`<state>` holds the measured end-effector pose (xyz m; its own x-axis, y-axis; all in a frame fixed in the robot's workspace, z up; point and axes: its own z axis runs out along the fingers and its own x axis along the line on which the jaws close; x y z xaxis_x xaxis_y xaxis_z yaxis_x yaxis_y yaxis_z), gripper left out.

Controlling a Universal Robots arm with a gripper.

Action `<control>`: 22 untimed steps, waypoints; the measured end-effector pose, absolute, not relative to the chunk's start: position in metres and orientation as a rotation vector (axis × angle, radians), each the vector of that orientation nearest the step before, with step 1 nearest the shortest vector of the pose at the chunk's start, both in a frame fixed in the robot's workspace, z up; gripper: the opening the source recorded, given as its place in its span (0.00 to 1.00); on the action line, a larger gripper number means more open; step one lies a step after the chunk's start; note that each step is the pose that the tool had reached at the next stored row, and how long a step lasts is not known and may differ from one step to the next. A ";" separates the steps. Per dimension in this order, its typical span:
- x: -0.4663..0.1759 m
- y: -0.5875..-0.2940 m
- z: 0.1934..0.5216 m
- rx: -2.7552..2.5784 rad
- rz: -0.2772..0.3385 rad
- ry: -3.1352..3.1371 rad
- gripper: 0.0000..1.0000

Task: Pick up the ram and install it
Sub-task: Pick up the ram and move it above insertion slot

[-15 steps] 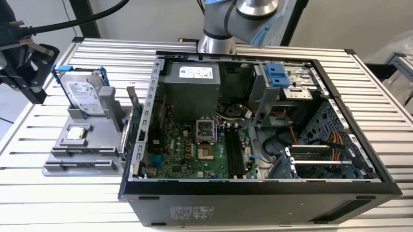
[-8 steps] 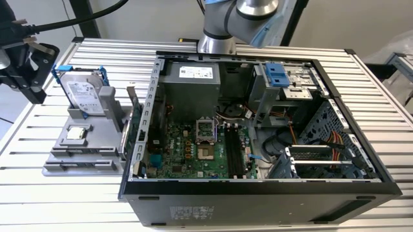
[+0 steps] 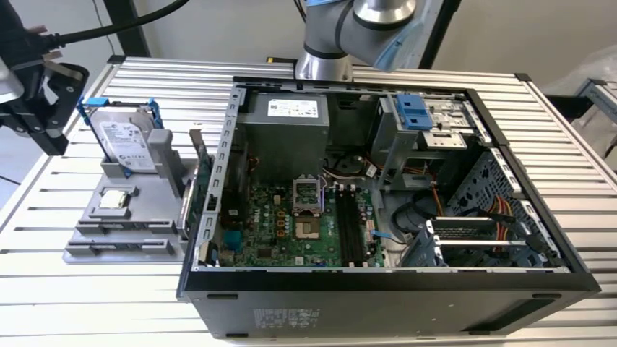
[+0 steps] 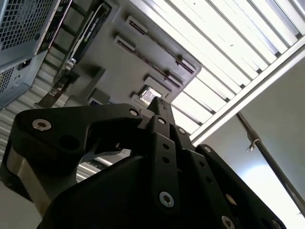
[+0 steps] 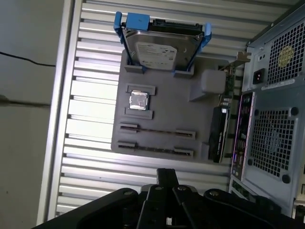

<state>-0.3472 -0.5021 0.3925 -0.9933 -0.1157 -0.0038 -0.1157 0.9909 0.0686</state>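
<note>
Slatted metal tabletop [image 3: 87,289] bears everything. The gripper [image 5: 167,174], fingers together and empty, hovers apart from the ram [image 5: 156,130], which stands edge-up in the gray tray [image 5: 171,114] near the hard drive [image 5: 159,47]. An expansion card [image 5: 218,136] separates tray from open computer case [image 3: 386,282].

Ram [image 5: 157,130]: thin dark strip, on edge in the grey holder's [image 5: 164,102] slot.

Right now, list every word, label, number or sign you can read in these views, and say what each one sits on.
No text here can be read.
White label on the hard drive: print too small to read.
White sticker on the power supply: too small to read.
Sticker on the outer wall of the computer case: blurred.
Yellow sticker on the case's rear grille, in the first wrist view: too small to read.
</note>
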 end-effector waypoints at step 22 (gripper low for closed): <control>-0.347 -0.502 0.393 0.411 -0.107 -3.107 0.00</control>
